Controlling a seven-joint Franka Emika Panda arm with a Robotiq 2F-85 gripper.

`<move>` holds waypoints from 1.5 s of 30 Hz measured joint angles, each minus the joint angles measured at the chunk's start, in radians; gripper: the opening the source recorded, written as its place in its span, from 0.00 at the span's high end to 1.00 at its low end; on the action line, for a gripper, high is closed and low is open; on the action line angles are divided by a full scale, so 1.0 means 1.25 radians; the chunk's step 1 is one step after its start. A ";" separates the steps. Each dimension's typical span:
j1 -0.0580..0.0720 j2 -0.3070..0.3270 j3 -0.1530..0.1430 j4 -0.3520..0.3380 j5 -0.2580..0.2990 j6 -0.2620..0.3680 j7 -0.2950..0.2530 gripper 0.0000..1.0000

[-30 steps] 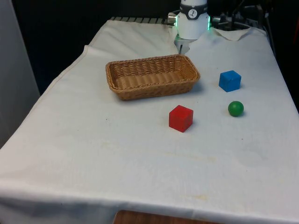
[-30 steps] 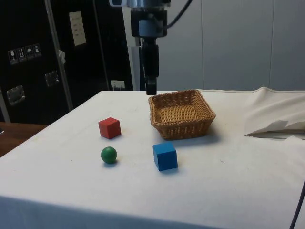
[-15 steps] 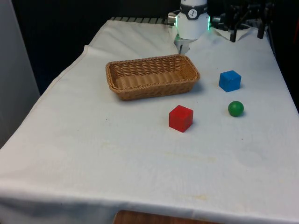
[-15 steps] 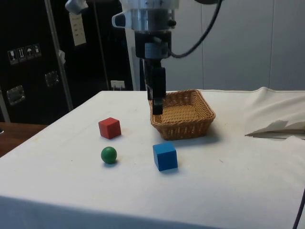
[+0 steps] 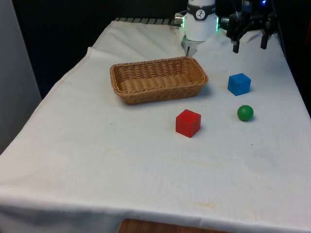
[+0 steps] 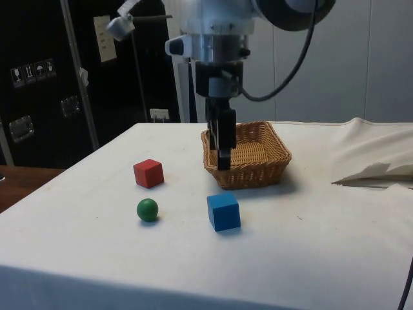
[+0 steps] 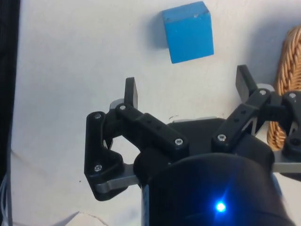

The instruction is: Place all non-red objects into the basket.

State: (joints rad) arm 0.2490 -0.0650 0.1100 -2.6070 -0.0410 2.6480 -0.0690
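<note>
- The gripper hangs above the cloth, past the blue cube at about the cube's 12 o'clock in the front view.
- Its fingers are spread wide with nothing between them; the wrist view shows this plainly, with bare cloth in the gap and the blue cube lying ahead of the fingertips.
- The side view puts the gripper in front of the basket, so it hides part of the near rim there; whether the fingers are spread cannot be told from that angle.
- The wrist view catches a sliver of wicker from the basket, cut off at the picture's edge, close beside one finger.
- In the front view the basket sits empty-looking, well apart from the blue cube at its 3 o'clock.
- The green ball lies near the blue cube, at the cube's 6 o'clock in the front view; the side view shows the ball and cube apart, not touching.
- The red cube stands at the ball's 9 o'clock, near the basket's 5 o'clock.
- Open cloth stretches from the three pieces to the near edge of the table.
</note>
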 measured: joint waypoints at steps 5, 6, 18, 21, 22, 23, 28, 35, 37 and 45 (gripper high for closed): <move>-0.001 0.006 -0.003 -0.016 0.000 0.027 -0.003 0.00; -0.002 0.010 -0.004 -0.018 0.000 0.034 -0.003 0.00; -0.003 0.066 -0.004 -0.026 0.000 0.110 -0.010 0.00; -0.003 0.074 -0.003 -0.026 0.000 0.117 -0.012 0.00; -0.003 0.082 -0.002 -0.026 0.000 0.126 -0.014 0.00; -0.003 0.087 -0.002 -0.026 -0.001 0.131 -0.017 0.00; -0.002 0.115 -0.001 -0.026 -0.001 0.162 -0.035 0.00; -0.002 0.122 -0.001 -0.024 -0.001 0.166 -0.038 0.00; -0.003 0.122 -0.002 -0.025 -0.001 0.166 -0.039 0.00; -0.006 0.137 -0.010 -0.020 -0.001 0.167 -0.050 0.00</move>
State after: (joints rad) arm 0.2410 0.1060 0.0970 -2.6320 -0.0420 2.8570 -0.1310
